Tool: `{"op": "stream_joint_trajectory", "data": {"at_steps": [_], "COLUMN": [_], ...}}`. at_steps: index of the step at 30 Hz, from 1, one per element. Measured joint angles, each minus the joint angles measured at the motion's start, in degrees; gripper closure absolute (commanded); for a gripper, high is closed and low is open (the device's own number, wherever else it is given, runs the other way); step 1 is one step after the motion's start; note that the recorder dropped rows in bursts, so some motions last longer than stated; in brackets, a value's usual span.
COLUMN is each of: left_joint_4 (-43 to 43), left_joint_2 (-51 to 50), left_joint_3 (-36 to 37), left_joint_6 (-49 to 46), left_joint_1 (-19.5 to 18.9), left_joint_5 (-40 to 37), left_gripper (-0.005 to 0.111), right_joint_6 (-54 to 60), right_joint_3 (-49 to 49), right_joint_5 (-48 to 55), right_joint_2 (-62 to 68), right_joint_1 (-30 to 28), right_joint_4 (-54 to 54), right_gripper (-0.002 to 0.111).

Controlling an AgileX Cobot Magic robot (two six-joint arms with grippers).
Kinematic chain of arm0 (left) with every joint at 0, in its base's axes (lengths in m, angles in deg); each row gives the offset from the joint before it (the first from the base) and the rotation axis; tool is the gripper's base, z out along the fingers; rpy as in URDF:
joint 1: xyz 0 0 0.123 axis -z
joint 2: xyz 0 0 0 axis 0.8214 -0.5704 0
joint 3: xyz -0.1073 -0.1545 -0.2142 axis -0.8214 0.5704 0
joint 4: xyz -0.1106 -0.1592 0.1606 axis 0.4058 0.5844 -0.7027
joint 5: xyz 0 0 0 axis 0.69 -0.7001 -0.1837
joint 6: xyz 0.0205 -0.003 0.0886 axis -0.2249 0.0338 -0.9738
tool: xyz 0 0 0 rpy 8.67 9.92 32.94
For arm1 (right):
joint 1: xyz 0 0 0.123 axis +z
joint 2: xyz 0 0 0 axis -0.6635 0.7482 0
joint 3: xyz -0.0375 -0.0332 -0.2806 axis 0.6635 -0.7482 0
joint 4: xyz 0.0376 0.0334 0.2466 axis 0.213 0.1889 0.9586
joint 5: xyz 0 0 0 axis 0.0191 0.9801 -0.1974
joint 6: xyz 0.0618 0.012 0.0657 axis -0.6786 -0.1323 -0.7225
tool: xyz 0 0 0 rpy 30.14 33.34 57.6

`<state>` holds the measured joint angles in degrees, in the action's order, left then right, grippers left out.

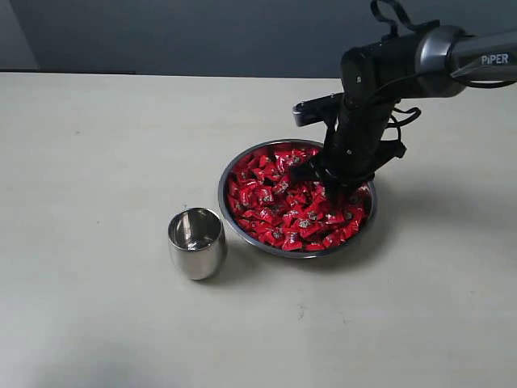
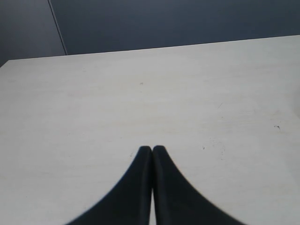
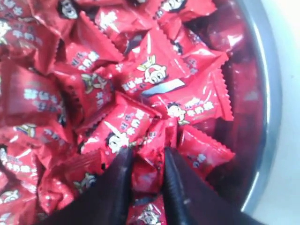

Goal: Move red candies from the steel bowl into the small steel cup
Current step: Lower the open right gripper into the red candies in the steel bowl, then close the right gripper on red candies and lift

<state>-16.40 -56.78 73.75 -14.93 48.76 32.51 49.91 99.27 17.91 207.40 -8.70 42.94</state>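
Observation:
The steel bowl (image 1: 221, 194) sits right of the table's middle, heaped with red candies (image 1: 279, 208). My right gripper (image 1: 329, 183) reaches down into the pile near the bowl's far right side. In the right wrist view its two dark fingers (image 3: 123, 165) press on one red candy (image 3: 148, 172) held between them, so the right gripper (image 3: 146, 153) is shut on it, with the bowl's rim (image 3: 271, 93) beside it. The small steel cup (image 1: 196, 243) stands upright to the bowl's left, apart from it. My left gripper (image 2: 152, 148) is shut on nothing, above bare table.
The pale tabletop (image 1: 89, 162) stretches wide to the left of the cup and in front of both vessels. A dark wall (image 1: 202, 32) runs behind the table's far edge. The left arm does not show in the exterior view.

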Motion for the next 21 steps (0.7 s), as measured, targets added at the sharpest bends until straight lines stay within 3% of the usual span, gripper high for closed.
{"op": "stream_joint_trajectory", "data": {"at_steps": [16, 21], "left_joint_4": [0.00, 0.00], "left_joint_2": [0.00, 0.00], "left_joint_3": [0.00, 0.00], "left_joint_6": [0.00, 0.00], "left_joint_1": [0.00, 0.00], "left_joint_5": [0.00, 0.00], "left_gripper": [0.106, 0.106], "right_joint_6": [0.00, 7.62], "right_joint_3": [0.00, 0.00], "right_joint_5": [1.99, 3.38], "right_joint_2": [-10.50, -12.21], "right_joint_1": [0.00, 0.00], "right_joint_4": [-1.99, 6.77], "right_gripper": [0.109, 0.109]}}
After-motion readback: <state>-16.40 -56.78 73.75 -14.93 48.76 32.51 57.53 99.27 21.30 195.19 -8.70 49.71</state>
